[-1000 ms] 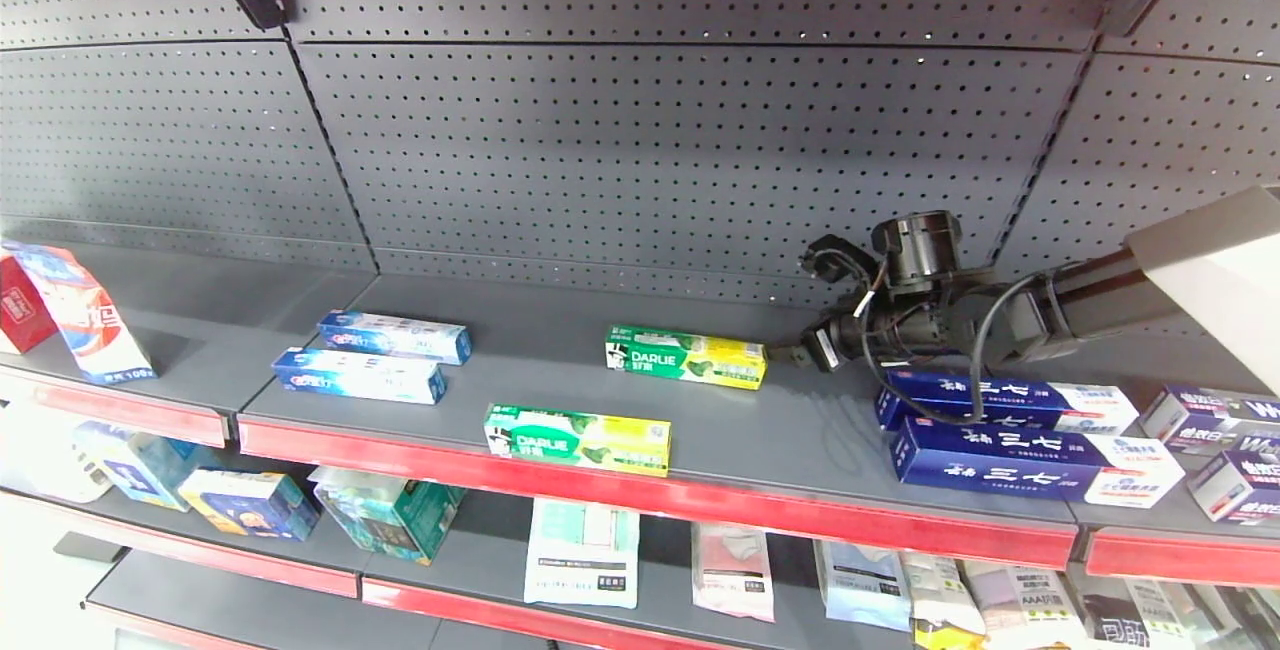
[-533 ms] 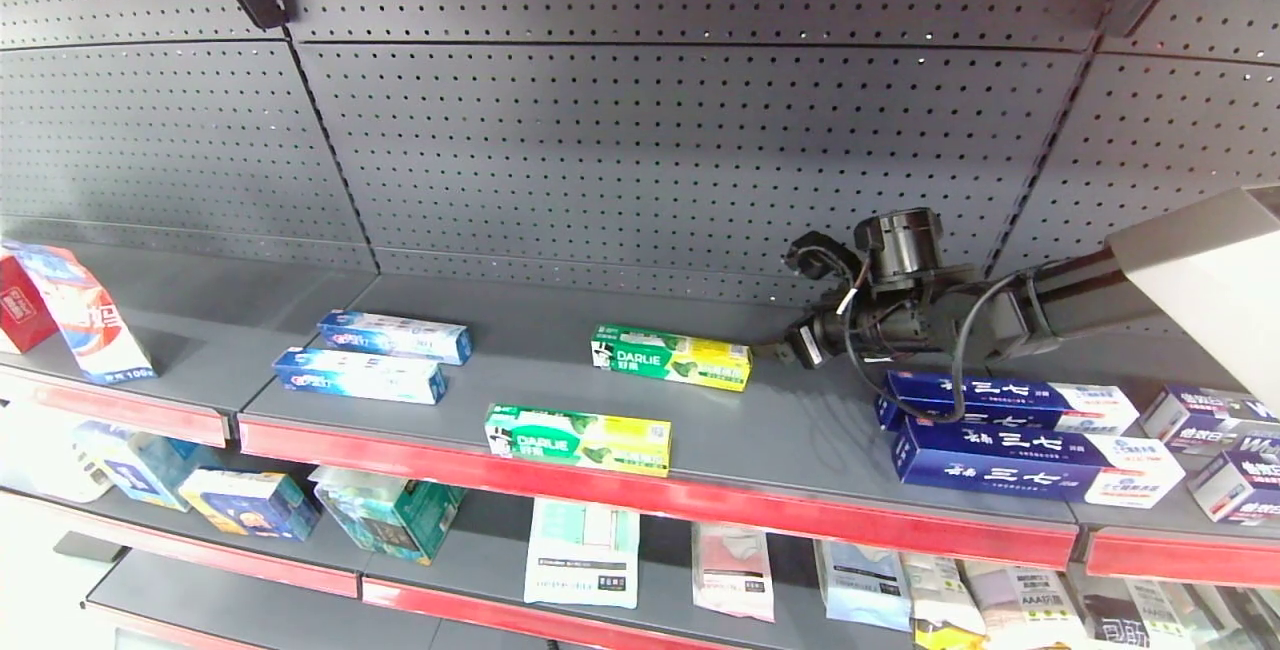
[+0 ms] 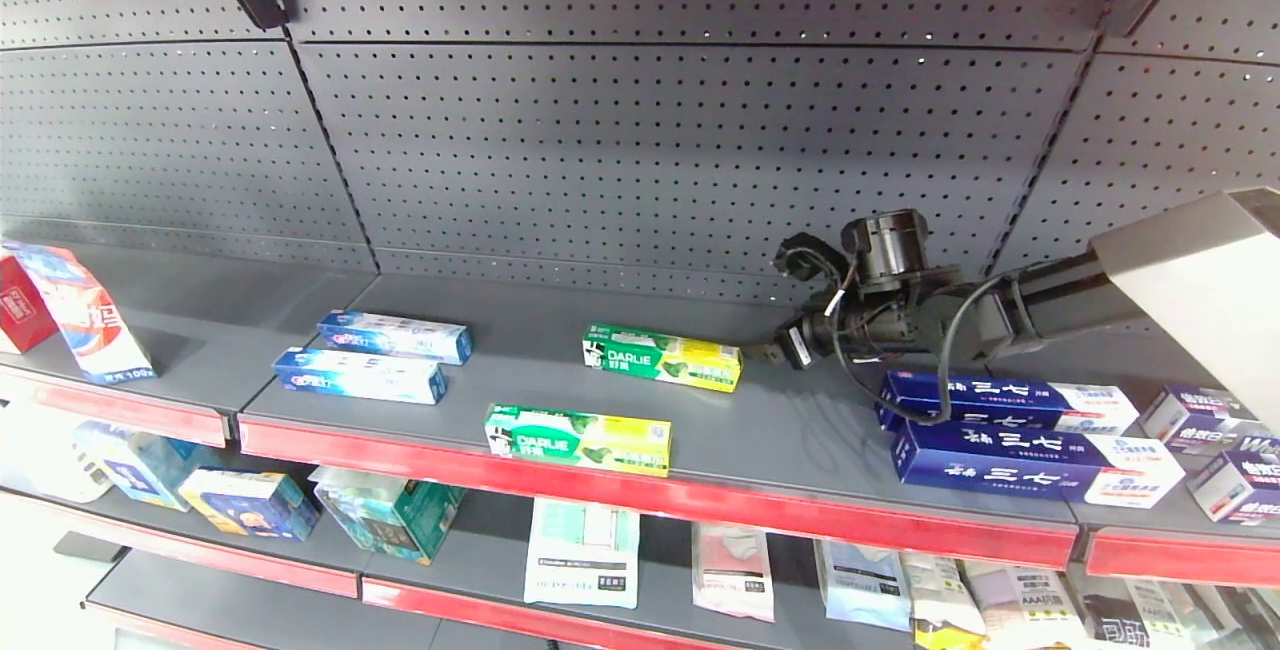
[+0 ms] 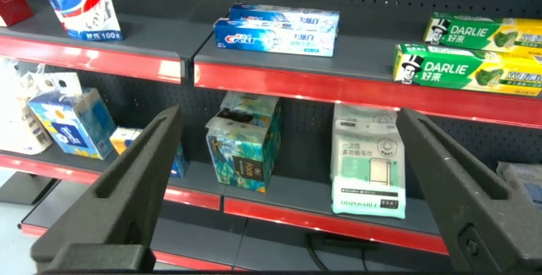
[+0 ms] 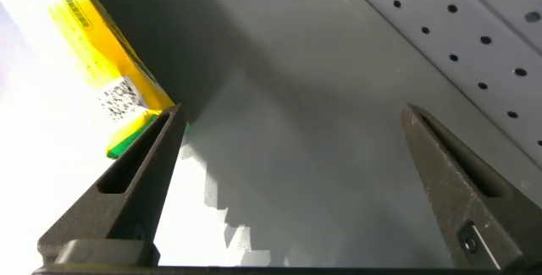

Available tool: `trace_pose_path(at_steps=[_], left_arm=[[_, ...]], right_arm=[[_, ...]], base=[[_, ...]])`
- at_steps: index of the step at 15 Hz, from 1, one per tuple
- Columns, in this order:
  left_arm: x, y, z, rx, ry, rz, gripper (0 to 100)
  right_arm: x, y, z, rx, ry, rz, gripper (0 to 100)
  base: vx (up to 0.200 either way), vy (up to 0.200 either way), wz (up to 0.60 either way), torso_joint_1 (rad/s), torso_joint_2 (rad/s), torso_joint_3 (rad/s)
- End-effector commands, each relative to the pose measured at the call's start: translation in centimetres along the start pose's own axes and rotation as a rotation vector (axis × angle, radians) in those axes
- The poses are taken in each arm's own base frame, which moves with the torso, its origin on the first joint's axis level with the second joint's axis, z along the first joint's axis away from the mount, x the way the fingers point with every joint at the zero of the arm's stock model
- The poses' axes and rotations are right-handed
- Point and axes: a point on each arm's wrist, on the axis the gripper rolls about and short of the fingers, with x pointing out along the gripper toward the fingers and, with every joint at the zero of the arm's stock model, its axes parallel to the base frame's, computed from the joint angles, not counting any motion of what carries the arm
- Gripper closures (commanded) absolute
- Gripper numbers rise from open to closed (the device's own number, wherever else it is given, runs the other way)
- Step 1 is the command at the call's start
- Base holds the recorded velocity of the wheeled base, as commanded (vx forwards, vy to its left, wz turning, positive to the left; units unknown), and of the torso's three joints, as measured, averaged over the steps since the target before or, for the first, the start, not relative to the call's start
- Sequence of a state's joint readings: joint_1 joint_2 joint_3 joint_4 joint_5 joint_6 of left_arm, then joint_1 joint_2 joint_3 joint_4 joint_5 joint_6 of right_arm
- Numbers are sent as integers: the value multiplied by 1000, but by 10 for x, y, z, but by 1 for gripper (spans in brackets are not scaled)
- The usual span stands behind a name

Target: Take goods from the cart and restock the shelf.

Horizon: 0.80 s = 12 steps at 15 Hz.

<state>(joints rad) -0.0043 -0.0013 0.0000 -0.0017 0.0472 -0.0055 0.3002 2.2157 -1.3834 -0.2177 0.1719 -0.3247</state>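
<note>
The rear green-and-yellow toothpaste box (image 3: 662,358) is lying flat on the grey shelf (image 3: 800,430), its long axis running left to right along it. The box is being met at its yellow end by the right gripper (image 3: 770,354), the nearer tool, which is being held wide open with 1 finger (image 5: 140,173) just beside that end; contact cannot be told. A 2nd matching box (image 3: 577,439) is lying at the front lip. Bare shelf is being left behind, toward the pegboard back panel (image 3: 650,150). The left gripper (image 4: 288,112), spread open around nothing, is being kept facing the lower shelves.
</note>
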Motion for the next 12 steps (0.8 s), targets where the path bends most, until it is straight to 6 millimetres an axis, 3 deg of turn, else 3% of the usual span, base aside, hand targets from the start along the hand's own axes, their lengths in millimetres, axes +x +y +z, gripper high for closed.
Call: trace_pose_path(at_steps=[1,6,12], left_arm=[[0,0,0,-1,1,0,0],[0,0,0,-1,1,0,0],[0,0,0,-1,1,0,0]], right_arm=[[0,-4,-5,9,15,-8,0],[-7,-5,-19,19,58,-3,0],[-9,6,-12,16,42,18,0]], base=[[0,0,0,0,0,0],[0,0,0,0,0,0],[0,0,0,0,0,0]])
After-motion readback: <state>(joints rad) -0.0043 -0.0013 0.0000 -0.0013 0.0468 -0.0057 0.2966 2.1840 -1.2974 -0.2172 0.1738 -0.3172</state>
